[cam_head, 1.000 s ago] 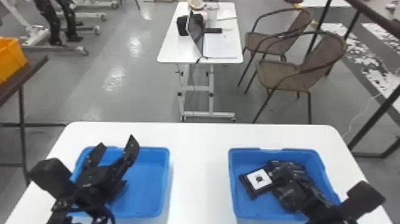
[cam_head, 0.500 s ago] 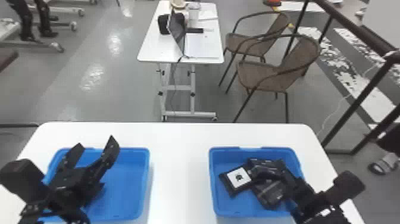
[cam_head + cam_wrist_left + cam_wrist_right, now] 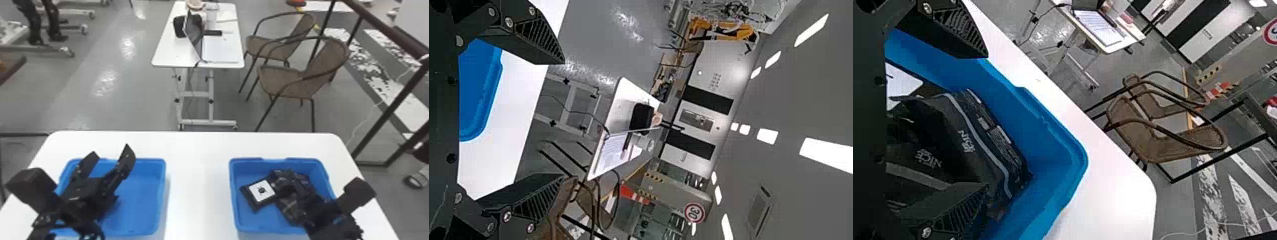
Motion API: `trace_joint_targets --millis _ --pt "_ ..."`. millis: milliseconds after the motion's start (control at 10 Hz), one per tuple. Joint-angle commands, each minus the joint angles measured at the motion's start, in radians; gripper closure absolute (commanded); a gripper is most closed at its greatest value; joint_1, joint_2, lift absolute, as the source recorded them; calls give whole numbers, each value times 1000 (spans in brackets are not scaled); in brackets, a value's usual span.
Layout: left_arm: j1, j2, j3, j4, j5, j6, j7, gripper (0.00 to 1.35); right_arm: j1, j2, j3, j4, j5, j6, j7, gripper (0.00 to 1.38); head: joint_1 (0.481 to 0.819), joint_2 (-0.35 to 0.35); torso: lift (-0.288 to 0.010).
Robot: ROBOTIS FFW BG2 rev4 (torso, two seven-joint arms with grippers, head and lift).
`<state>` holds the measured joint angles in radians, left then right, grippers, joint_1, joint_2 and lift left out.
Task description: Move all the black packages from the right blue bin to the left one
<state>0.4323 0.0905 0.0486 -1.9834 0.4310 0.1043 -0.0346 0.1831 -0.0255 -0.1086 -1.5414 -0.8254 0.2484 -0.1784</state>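
Over the left blue bin point(image 3: 137, 204) my left gripper point(image 3: 110, 153) stands open, its fingers pointing away over the bin; the left wrist view has the gripper point(image 3: 549, 120) with nothing between its fingers. My right gripper point(image 3: 281, 188) is low over the right blue bin point(image 3: 245, 217), among black packages point(image 3: 289, 207). One black package with a white label point(image 3: 261, 191) lies at that bin's left side. In the right wrist view the gripper point(image 3: 983, 120) has its fingers wide apart, with black packages point(image 3: 953, 135) between and below them, against the blue bin wall point(image 3: 1048, 135).
Both bins stand on a white table point(image 3: 198, 178), with a strip of tabletop between them. Beyond it are a smaller white table point(image 3: 172, 48) with a laptop, brown chairs point(image 3: 303, 73) and a dark railing point(image 3: 395, 99).
The head view has shifted, so the table and bins first slid left in it. Relative to the bin, my right gripper has moved slightly; the left one holds its pose over the left bin.
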Motion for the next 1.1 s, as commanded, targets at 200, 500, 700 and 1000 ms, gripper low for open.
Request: trace_joint_targets --millis 200,500,700,1000 --pt "-1 0 2 0 0 -3 -2 229 -11 13 1 18 14 -6 -43 96 695 -25 -40" --pt "-6 2 2 0 0 0 -14 229 -53 -27 33 15 138 80 -46 96 695 -35 -40" --pt "-6 0 4 0 0 -6 -16 229 -62 -34 47 24 173 112 -49 94 695 -26 -40" --pt "-4 2 7 0 3 -9 -16 229 -93 -50 38 40 261 175 -50 90 695 -23 -40"
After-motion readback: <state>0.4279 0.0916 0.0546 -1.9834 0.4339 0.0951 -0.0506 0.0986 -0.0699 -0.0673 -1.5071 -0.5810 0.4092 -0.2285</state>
